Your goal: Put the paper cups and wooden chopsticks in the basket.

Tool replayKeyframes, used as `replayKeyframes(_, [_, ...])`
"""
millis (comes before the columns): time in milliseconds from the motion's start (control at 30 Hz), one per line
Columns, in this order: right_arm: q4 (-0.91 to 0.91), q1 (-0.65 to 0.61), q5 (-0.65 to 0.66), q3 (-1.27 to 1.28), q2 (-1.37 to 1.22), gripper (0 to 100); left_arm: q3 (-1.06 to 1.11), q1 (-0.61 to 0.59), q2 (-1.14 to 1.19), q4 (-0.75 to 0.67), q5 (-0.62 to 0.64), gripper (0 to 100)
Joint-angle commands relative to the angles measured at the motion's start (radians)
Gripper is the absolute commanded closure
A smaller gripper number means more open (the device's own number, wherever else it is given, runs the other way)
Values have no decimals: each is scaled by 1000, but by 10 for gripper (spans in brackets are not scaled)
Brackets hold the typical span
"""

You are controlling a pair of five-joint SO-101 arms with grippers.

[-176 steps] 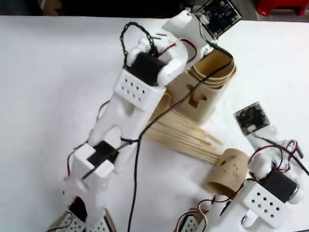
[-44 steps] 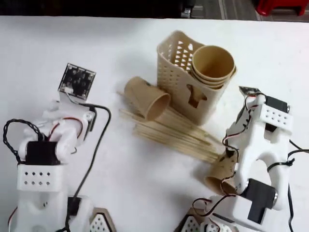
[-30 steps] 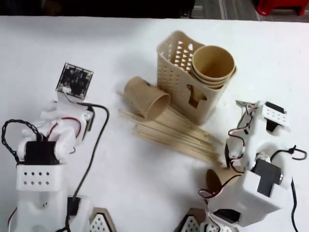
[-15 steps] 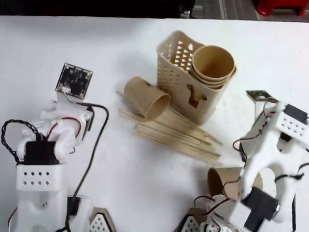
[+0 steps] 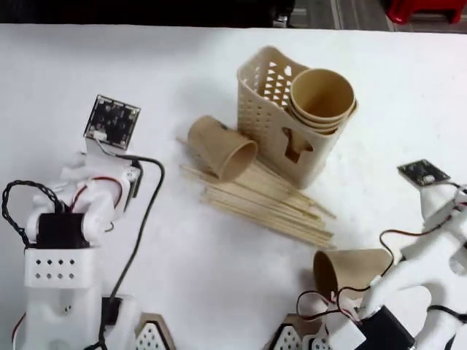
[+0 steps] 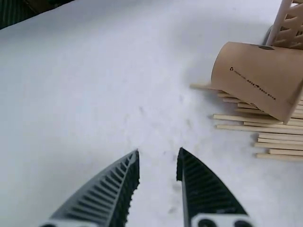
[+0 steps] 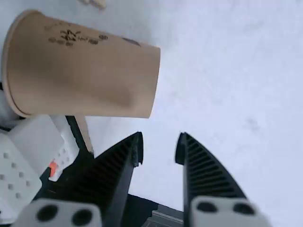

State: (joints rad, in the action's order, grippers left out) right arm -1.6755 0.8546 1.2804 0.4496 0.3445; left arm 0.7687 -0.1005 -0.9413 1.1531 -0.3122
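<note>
- Left gripper [image 6: 157, 158]: I see its jaws slightly apart, holding nothing, over the table [image 6: 94, 71].
- Right gripper [image 7: 158, 142]: narrowly parted, empty, beside a tipped paper cup [image 7: 80, 71].

The high camera looked steeply down on the white tabletop [image 5: 58, 80]. Wrist cameras sat close above it: left shared the mid-frame tipped brown paper cup [image 5: 219, 148], right the lower-right cup [image 5: 356, 264].

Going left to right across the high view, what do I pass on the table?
left arm → tipped paper cup → basket holding stacked cups → paper cup lying on its side → right arm
</note>
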Motion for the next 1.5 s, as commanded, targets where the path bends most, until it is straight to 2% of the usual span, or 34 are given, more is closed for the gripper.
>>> replayKeyframes(0, [-38,91,276,38,38,971,-6,-7,-22,-12,-6,854])
replayKeyframes(133, [-36,110,443,163,35,979,-6,-5,-22,-12,-3,854])
replayKeyframes(300, [-1,39,491,278,35,980,-6,-7,-22,-12,-2,854])
replayKeyframes(533, [346,-160,485,443,35,980,-6,-7,-22,-11,-2,854])
replayKeyframes(633, [470,-196,400,459,44,980,-6,-7,-22,-11,-2,854])
replayKeyframes(833, [661,-255,87,400,44,980,-6,-7,-24,-11,0,854])
replayKeyframes(933, [624,-269,-18,344,53,978,-6,-7,-24,-11,0,854])
replayKeyframes(1233, [383,-305,-21,304,326,971,-6,-7,-24,-14,0,854])
replayKeyframes(1400, [194,-387,-29,302,524,861,-6,-7,-24,-14,2,854])
replayKeyframes(1467, [117,-412,-21,302,585,846,-6,-7,-24,-12,2,854])
